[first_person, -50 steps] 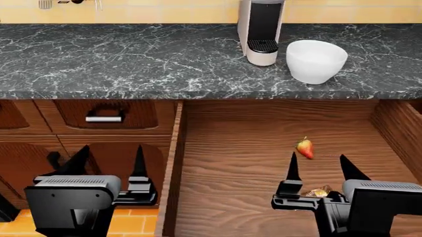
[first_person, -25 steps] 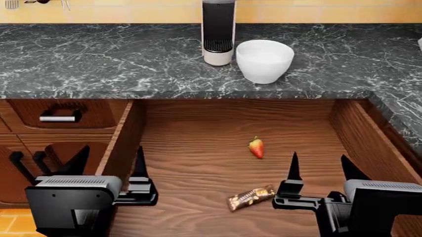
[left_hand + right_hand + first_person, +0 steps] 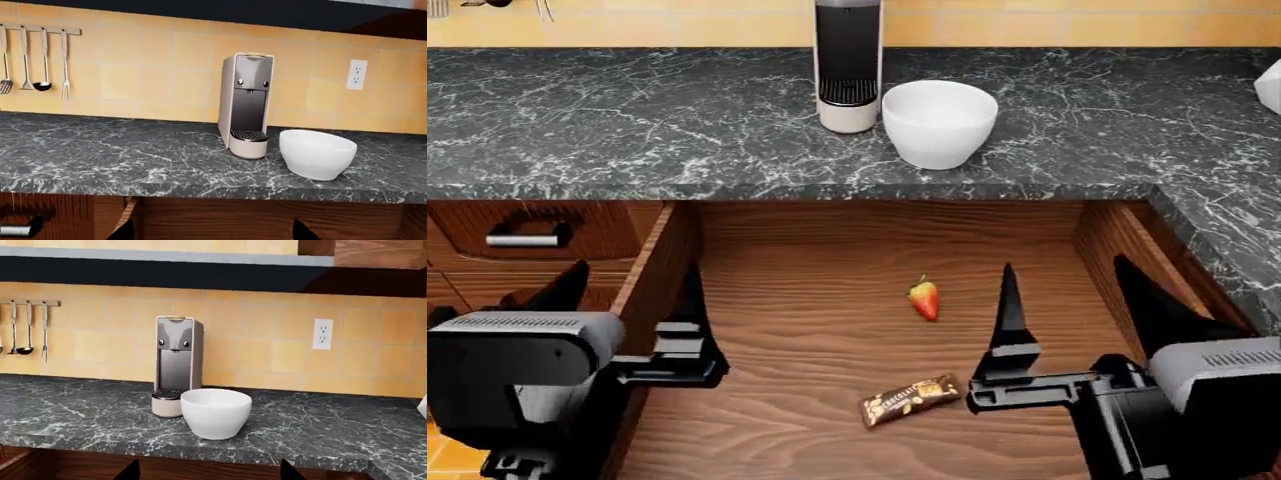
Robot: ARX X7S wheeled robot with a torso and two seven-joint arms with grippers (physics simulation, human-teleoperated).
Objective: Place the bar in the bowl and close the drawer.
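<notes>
The brown bar (image 3: 910, 399) lies on the floor of the open wooden drawer (image 3: 814, 330), just left of my right gripper (image 3: 1065, 268). That gripper is open and empty above the drawer's right side. My left gripper (image 3: 631, 275) is open and empty over the drawer's left wall. The white bowl (image 3: 940, 122) stands on the counter beside the coffee machine (image 3: 847, 65). The bowl also shows in the left wrist view (image 3: 317, 154) and the right wrist view (image 3: 215, 412). Both wrist views show only the fingertips of the left gripper (image 3: 212, 231) and the right gripper (image 3: 209, 470), spread apart.
A red strawberry (image 3: 924, 299) lies mid-drawer behind the bar. The dark marble counter (image 3: 627, 120) overhangs the drawer's back. A narrower silver-handled drawer (image 3: 521, 240) is at left. A white jar (image 3: 1270, 85) is at the right edge. Utensils (image 3: 33, 60) hang on the wall.
The head view has shifted, so the counter, bowl and drawer sit further left. The bar has come out from behind the right gripper. Both grippers stay open and now point more upward.
</notes>
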